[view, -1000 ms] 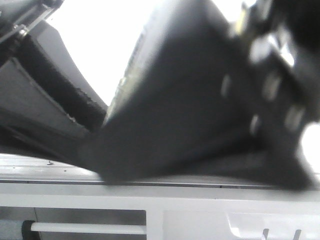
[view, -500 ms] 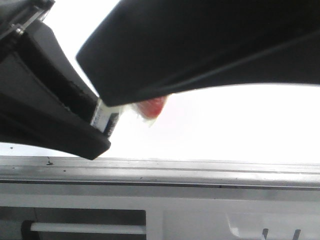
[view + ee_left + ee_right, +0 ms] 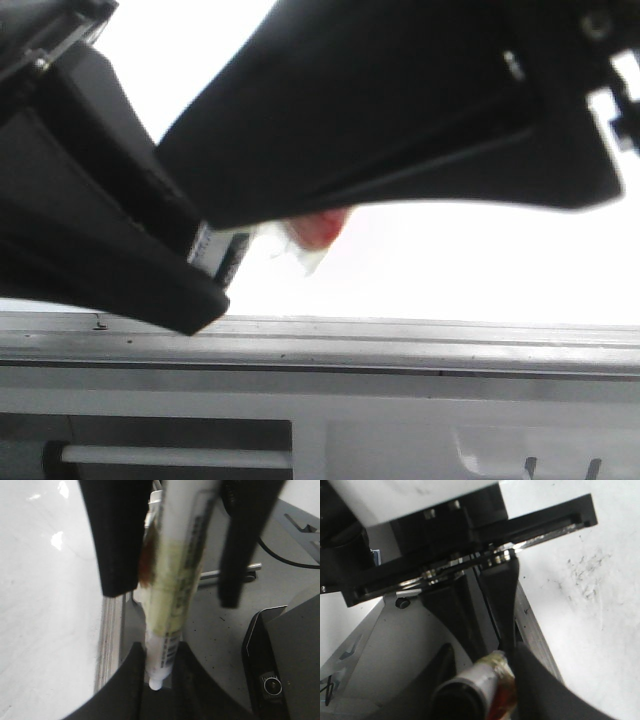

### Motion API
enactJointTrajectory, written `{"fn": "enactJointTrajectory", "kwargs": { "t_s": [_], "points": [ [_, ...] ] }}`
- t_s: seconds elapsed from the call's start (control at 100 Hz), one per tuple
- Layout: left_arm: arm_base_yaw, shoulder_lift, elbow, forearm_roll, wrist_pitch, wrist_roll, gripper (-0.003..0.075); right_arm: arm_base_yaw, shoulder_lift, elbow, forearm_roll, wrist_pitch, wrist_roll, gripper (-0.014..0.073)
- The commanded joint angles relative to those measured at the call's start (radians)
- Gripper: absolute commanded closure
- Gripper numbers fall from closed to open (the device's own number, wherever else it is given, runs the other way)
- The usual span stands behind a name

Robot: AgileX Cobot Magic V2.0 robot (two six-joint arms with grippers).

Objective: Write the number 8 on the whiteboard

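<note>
1. Where the two arms meet over the board's near edge, the left gripper (image 3: pixel 160 680) is clenched on a marker (image 3: pixel 175 605), its two dark fingers pressed against the barrel near the barcode end.
2. The marker is white, with a printed label, a wrap of yellowish tape (image 3: pixel 165 590) and a red-brown patch at the wrap's edge.
3. The right gripper (image 3: pixel 485 690) sits around the marker's other end, one black finger (image 3: pixel 120 540) on either side of the barrel. The finger on the taped side touches the wrap; I cannot tell whether the other presses the barrel, so whether this gripper grasps it is unclear.
4. The whiteboard (image 3: pixel 580 620) lies flat just beside both grippers, glossy white, with black specks (image 3: pixel 585 575) scattered over it.
5. A grey metal ledge (image 3: pixel 400 345) runs along the board's near side, and the held marker hangs over that ledge.
6. In the front view both arms are dark and blurred against the glaring board. Only the marker's barcode (image 3: pixel 225 250) and a bit of red (image 3: pixel 320 228) show between them.
</note>
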Motion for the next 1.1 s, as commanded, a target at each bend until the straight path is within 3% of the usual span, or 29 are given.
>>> {"fn": "enactJointTrajectory", "kwargs": {
  "t_s": [0.0,0.09,0.37,0.44,0.57,0.65,0.84,1.09],
  "points": [
    [-0.007,-0.017,-0.031,-0.048,-0.035,-0.004,0.0741,0.004,-0.012,-0.028,0.019,-0.057,0.001,0.0538],
    [-0.007,-0.017,-0.031,-0.048,-0.035,-0.004,0.0741,0.004,-0.012,-0.028,0.019,-0.073,0.001,0.0665],
    [-0.007,-0.017,-0.031,-0.078,-0.067,-0.004,0.0715,0.004,-0.012,-0.028,0.019,-0.116,0.001,0.0663],
    [-0.007,-0.017,-0.031,-0.123,-0.093,-0.004,0.0604,0.004,-0.012,-0.028,0.019,-0.117,0.001,0.0659],
    [-0.004,-0.024,-0.031,-0.206,-0.136,-0.047,0.0258,0.004,-0.022,-0.028,0.001,-0.116,0.001,0.0654],
    [-0.004,-0.048,-0.031,-0.217,-0.16,-0.093,0.0148,0.004,-0.039,-0.028,-0.007,-0.116,0.001,0.0653],
    [0.059,-0.213,-0.029,-0.219,-0.176,-0.259,0.019,0.004,-0.119,-0.003,-0.033,-0.123,0.001,0.065],
    [0.256,-0.516,0.054,-0.221,-0.218,-0.409,0.0268,-0.034,-0.215,0.045,-0.033,-0.259,0.001,0.0631]
  ]
}}
